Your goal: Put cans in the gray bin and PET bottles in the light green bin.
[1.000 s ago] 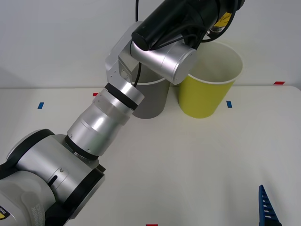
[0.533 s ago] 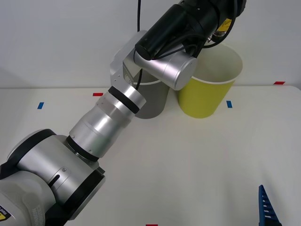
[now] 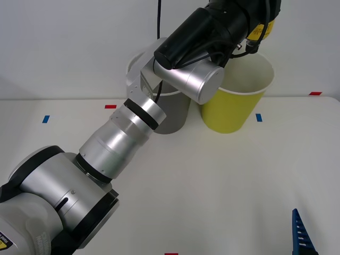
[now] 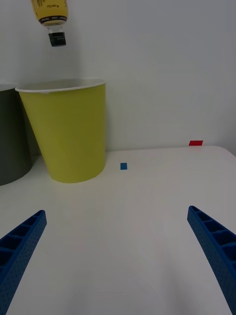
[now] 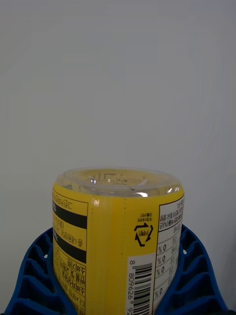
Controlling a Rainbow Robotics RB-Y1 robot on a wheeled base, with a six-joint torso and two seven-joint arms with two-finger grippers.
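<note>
In the front view, the left arm (image 3: 133, 127) reaches across the table (image 3: 223, 180) above the gray bin (image 3: 172, 114) and the light green bin (image 3: 236, 103).

In the right wrist view, the right gripper (image 4: 118, 256) is spread wide over the table; the bottle (image 4: 51, 19) hangs cap down above the light green bin.

In the left wrist view, the left gripper (image 5: 118, 275) clamps the bottle between its blue fingers (image 5: 34, 275).
</note>
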